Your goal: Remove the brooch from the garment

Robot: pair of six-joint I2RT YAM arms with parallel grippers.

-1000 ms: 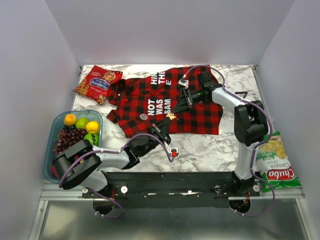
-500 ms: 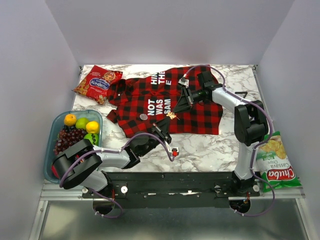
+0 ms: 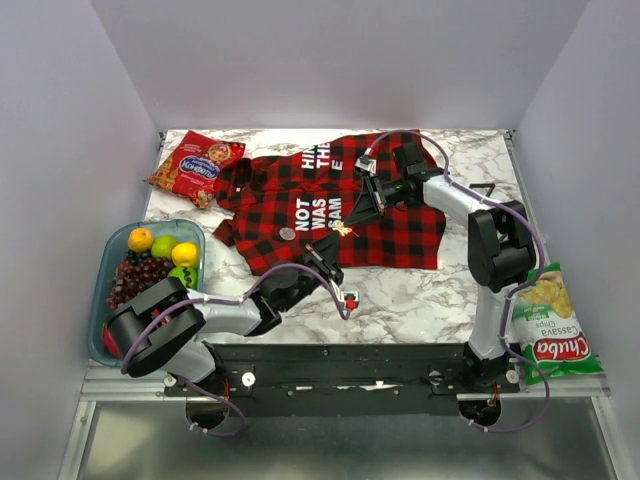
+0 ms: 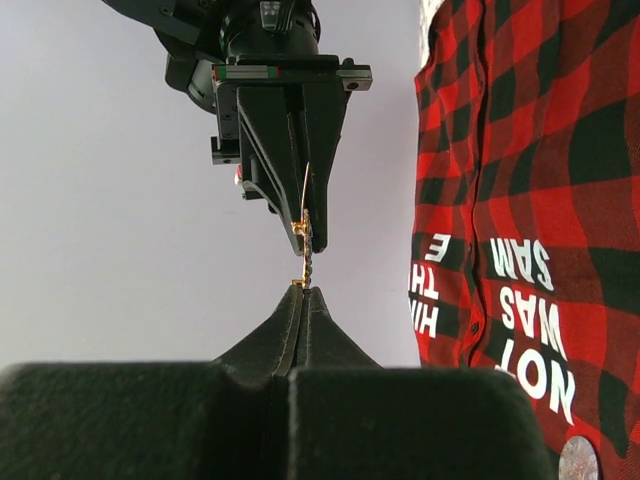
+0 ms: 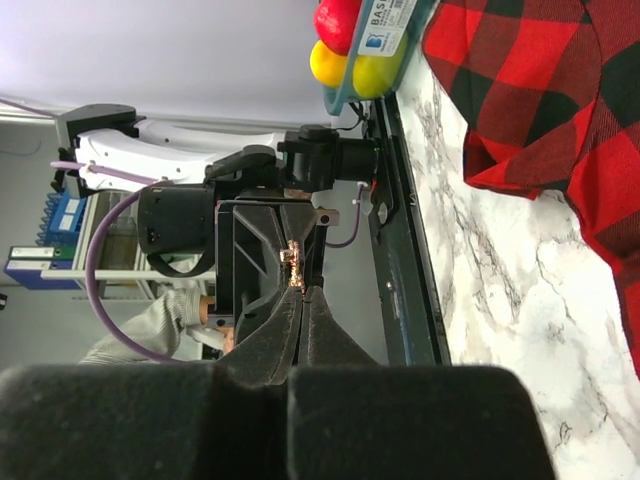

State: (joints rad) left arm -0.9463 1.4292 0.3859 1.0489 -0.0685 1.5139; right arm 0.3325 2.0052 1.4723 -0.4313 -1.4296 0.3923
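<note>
Left gripper [image 4: 303, 292] and right gripper [image 4: 303, 238] are both pinched tight on the gold brooch [image 4: 307, 264], held above the shirt [image 3: 392, 226]; a silvery disc sits on the shirt, left of the lettering, apart from both; recommended: one side lets go before the other pulls away.

arms: two, the left arm [image 3: 220, 318] and the right arm [image 3: 497, 245]
claws: two, the left claw [image 4: 303, 292] and the right claw [image 5: 305, 292], one to each arm
garment [image 3: 400, 235]: one checked shirt, with two blocks of white lettering
brooch [image 3: 287, 233]: one gold piece with a thin pin
small silvery disc: one
snack bags: two, a red packet [image 3: 196, 165] and a green chips bag [image 3: 548, 335]
tray [image 3: 100, 300]: one, blue
grapes [image 3: 138, 275]: one dark bunch
round fruit seen from overhead: four besides the red one, being one orange fruit [image 3: 141, 239], one yellow fruit [image 3: 186, 254], a green fruit [image 3: 163, 246] and a second green fruit [image 3: 183, 276]
red fruit [image 5: 340, 18]: one, showing in the right wrist view and from overhead
surface [image 3: 400, 300]: one, marbled
</note>
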